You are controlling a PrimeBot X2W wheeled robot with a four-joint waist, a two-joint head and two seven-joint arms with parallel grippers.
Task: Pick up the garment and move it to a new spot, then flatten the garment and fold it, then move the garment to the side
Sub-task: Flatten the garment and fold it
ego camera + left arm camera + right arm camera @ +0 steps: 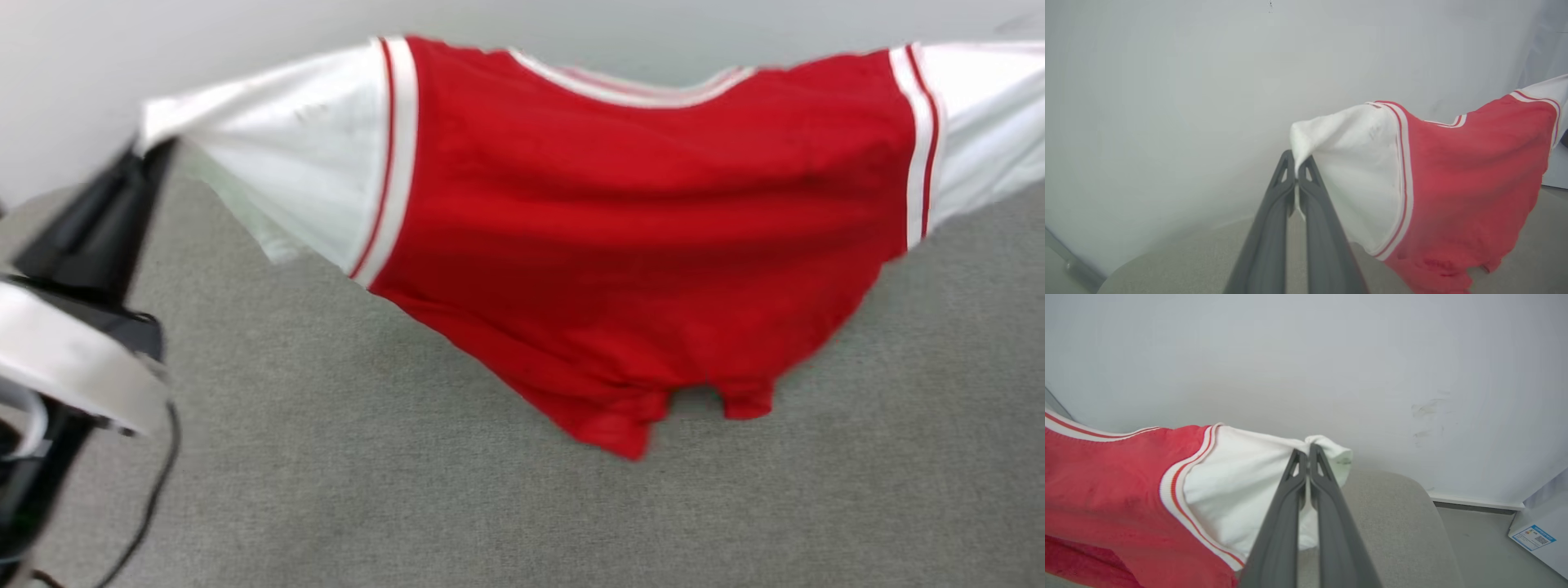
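Garment (637, 245) hangs spread wide in the head view, with its red body in the middle, white sleeves drawn out to either side, collar at the top and hem drooping low over the grey worktop (326, 490); whether the hem touches it I cannot tell. At the left, the dark left pincer (153, 155) meets one sleeve (286, 163) at its tip. The left wrist view shows that pincer closed on the sleeve's bunched white end, with the red body off to the right before a pale wall (1167, 102). In the right wrist view, the right pincer (1306, 451) is clamped on the other sleeve (1241, 477), whose end pokes past the fingertips above the worktop's rounded corner.
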